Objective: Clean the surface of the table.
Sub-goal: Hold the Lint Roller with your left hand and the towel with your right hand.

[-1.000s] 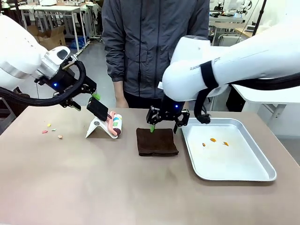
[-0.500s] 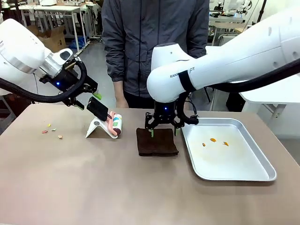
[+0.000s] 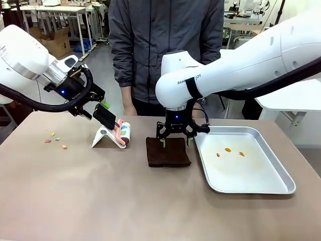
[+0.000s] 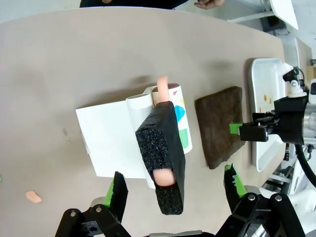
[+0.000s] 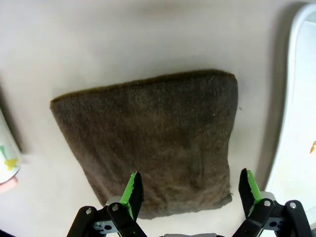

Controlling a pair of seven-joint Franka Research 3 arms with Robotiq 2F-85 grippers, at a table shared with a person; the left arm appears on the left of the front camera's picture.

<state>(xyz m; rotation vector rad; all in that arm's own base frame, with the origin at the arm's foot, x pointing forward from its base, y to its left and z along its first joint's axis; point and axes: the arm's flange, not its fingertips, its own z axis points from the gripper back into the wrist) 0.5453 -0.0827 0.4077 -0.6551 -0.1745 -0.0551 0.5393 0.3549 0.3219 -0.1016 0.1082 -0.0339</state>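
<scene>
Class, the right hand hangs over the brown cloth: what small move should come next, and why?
Probably lower the right hand and close on the brown cloth: its jaws stand open just above the cloth's far edge, and crumbs lie on the table.

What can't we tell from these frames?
- Front view: whether the right claw touches the brown cloth; its fingertips overlap the cloth's far edge.
- Front view: the crumbs on the table and the orange bits in the tray are too small to identify.
- Left wrist view: the print on the lint roller is partly covered by the black foam handle.
</scene>
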